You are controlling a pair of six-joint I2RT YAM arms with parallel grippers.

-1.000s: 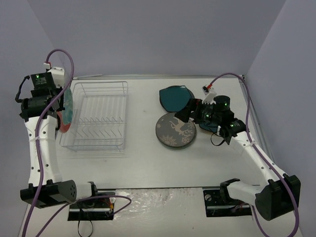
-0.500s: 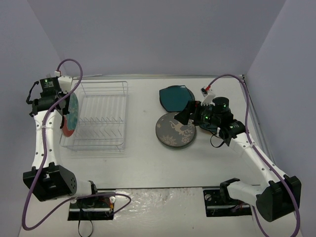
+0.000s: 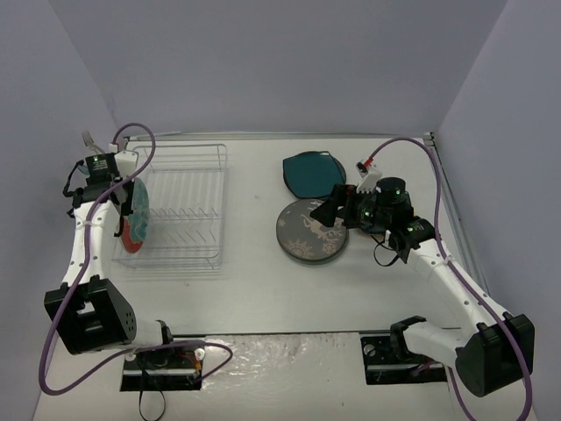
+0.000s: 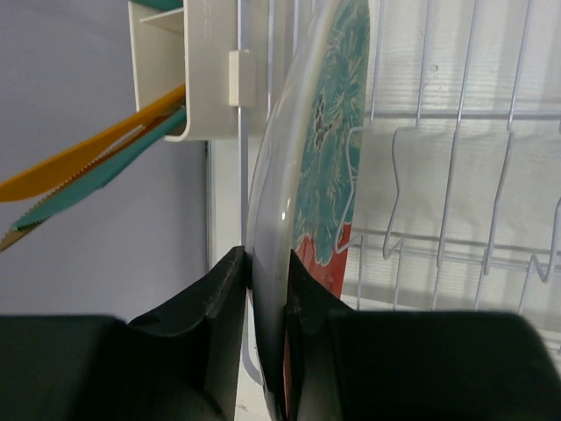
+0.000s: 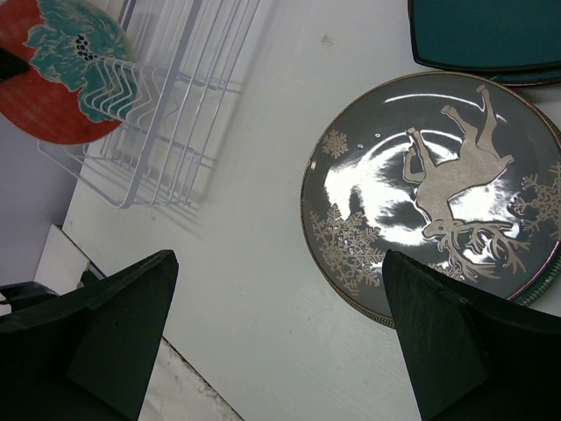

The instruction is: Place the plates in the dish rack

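My left gripper (image 3: 125,213) is shut on the rim of the red plate with teal flowers (image 3: 138,217), held on edge at the left end of the white wire dish rack (image 3: 184,206). In the left wrist view the jaws (image 4: 267,272) pinch the plate's rim (image 4: 324,158) among the rack wires (image 4: 456,175). My right gripper (image 3: 330,206) is open and empty, hovering over the grey-brown reindeer plate (image 3: 308,232). That plate (image 5: 429,193) lies flat beside a dark teal plate (image 3: 308,173). The right gripper (image 5: 279,259) holds nothing.
The white cutlery cup (image 4: 197,70) hangs on the rack's left side with a yellow and a teal knife (image 4: 88,158) sticking out. The rack and red plate also show in the right wrist view (image 5: 175,96). The dark teal plate (image 5: 482,31) lies behind the reindeer plate.
My left arm has carried the red plate right and down, from outside the rack's left side into its left end. My right gripper has shifted slightly over the reindeer plate.
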